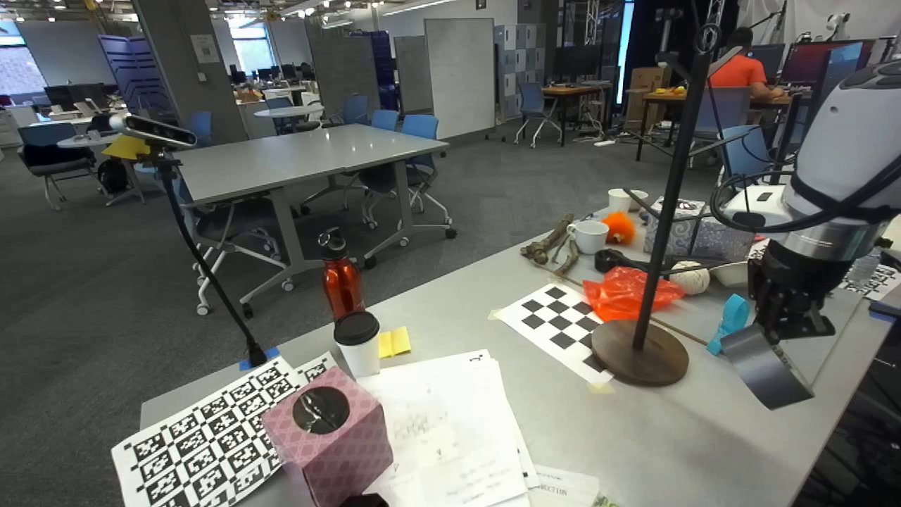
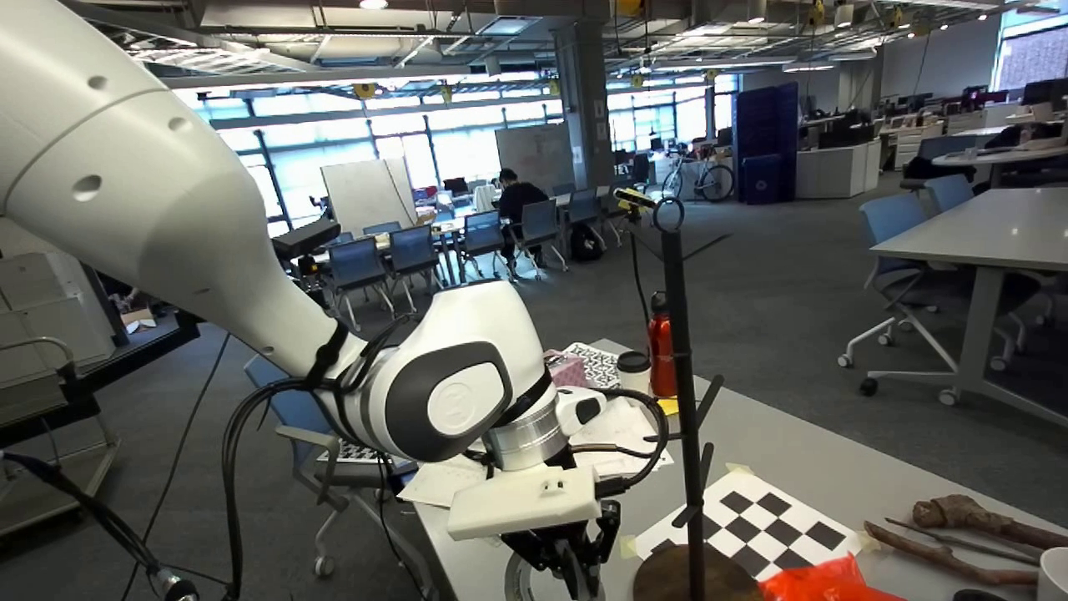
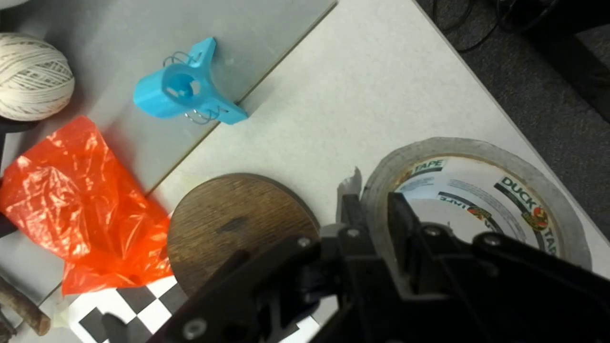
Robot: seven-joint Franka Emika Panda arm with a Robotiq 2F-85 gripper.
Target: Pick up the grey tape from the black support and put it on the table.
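My gripper (image 3: 376, 205) is shut on the wall of the grey tape (image 3: 495, 200), one finger inside the ring and one outside. In an exterior view the grey tape (image 1: 767, 370) hangs tilted below the gripper (image 1: 792, 331), over the right part of the table (image 1: 563, 436). How far it is above the surface I cannot tell. The black support (image 1: 669, 218) stands upright beside it, apart from the roll, on a round brown base (image 3: 238, 214). Only part of the grey tape (image 2: 517, 576) shows at the lower edge of an exterior view.
A blue clip (image 3: 186, 90), an orange-red plastic bag (image 3: 86, 205) and a ball of string (image 3: 33, 76) lie around the support. A checkerboard sheet (image 1: 556, 317) is taped beside the base. Papers (image 1: 443, 429) and a pink tissue box (image 1: 331, 436) occupy the far end from the arm.
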